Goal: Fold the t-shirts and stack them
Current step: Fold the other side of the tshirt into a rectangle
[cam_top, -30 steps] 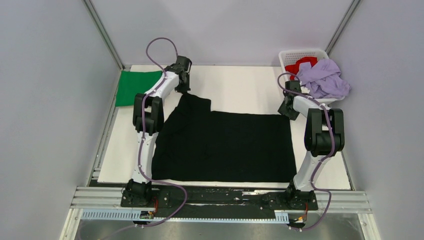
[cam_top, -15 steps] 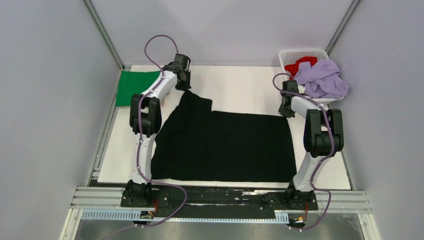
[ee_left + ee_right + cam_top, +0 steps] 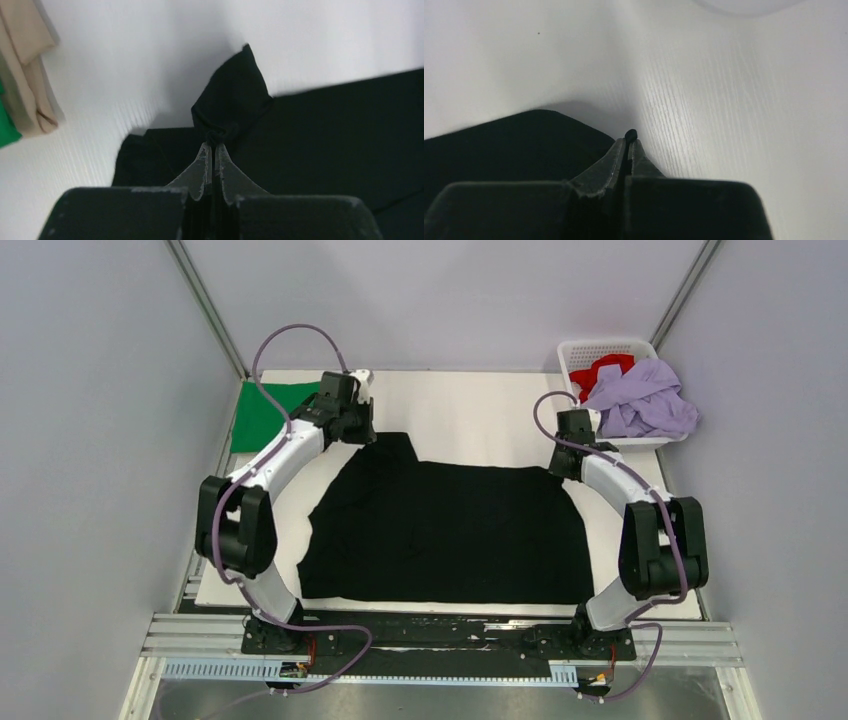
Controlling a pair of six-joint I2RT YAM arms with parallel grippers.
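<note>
A large black t-shirt (image 3: 450,530) lies spread over the middle of the white table. My left gripper (image 3: 362,428) is shut on its far left corner, pinched at the fingertips in the left wrist view (image 3: 211,142), with a sleeve flap (image 3: 232,97) standing beyond. My right gripper (image 3: 560,462) is shut on its far right corner; a small nub of black cloth (image 3: 630,134) pokes out between the closed tips. A folded green t-shirt (image 3: 262,410) lies at the far left. Red (image 3: 608,368) and lilac (image 3: 645,400) t-shirts fill the basket. A tan t-shirt (image 3: 30,65) shows in the left wrist view.
The white lattice basket (image 3: 580,350) stands at the far right corner. Grey walls enclose the table on three sides. A metal rail (image 3: 440,640) with both arm bases runs along the near edge.
Both arms have swung outward and risen. The grippers have lifted the shirt's far corners, and the black shirt's far edge looks about where it was in the top view.
</note>
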